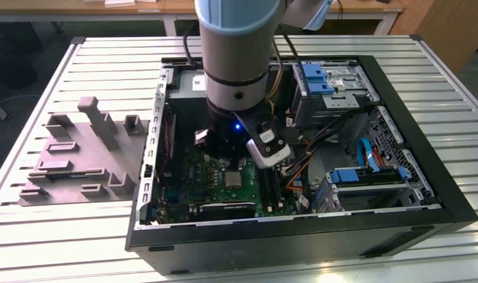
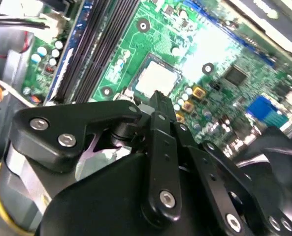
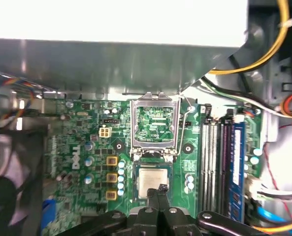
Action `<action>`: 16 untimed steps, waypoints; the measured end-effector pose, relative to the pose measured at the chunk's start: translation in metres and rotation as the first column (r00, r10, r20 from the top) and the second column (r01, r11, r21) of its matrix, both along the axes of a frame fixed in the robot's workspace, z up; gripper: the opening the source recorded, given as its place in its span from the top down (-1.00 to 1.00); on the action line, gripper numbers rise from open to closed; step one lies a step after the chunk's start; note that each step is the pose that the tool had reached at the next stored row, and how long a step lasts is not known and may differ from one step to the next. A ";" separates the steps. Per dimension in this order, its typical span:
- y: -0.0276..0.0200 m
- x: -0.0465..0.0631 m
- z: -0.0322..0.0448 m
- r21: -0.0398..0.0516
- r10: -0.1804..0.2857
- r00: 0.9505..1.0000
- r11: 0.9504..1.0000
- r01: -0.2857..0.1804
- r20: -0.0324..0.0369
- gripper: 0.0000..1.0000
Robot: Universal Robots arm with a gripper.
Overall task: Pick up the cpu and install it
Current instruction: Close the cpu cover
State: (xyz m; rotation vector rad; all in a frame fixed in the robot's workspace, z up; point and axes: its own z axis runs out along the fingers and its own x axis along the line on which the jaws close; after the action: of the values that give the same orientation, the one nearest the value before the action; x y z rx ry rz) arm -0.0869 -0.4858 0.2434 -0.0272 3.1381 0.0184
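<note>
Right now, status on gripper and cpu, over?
Gripper shut, tips at small silvery-grey square cpu. It lies flat on green motherboard. Beside it, shiny metal socket frame stands open.

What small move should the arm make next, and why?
Probably lift the black pincer straight up a little: the small silvery-grey square cpu already lies flat in its socket on the green circuit board, the shiny metal socket frame stands open, and the shut pincer sits at the cpu's edge.

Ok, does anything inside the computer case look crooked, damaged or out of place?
Nothing stands out. The cpu sits flat and square, and the socket frame stands open beside it, with no visible damage.
</note>
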 end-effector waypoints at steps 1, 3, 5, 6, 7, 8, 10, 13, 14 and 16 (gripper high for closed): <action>0.0000 0.000 0.0044 0.000 0.000 1.000 1.000 0.000 0.000 0.79; 0.0002 0.000 0.0137 0.000 0.000 1.000 1.000 0.000 0.000 0.79; 0.0004 0.000 0.0225 0.000 0.000 1.000 1.000 0.000 0.000 0.79; 0.0004 0.000 0.0260 0.000 0.000 1.000 1.000 0.000 0.000 0.79; 0.0004 0.000 0.0289 0.000 0.000 1.000 1.000 0.000 0.000 0.79; 0.0005 0.000 0.0296 0.000 0.000 1.000 1.000 0.000 0.000 0.79; 0.0006 0.000 0.0294 0.000 0.002 1.000 1.000 -0.002 0.001 0.79; 0.0007 0.000 0.0292 0.000 0.048 0.999 0.999 -0.048 0.001 0.79; 0.0007 0.000 0.0290 0.000 0.066 0.998 0.998 -0.066 0.001 0.79; 0.0007 0.000 0.0285 0.000 0.101 0.995 0.995 -0.101 0.001 0.79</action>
State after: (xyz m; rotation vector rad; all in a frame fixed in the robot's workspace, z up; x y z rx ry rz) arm -0.0870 -0.4851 0.2719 -0.1866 3.1323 0.0186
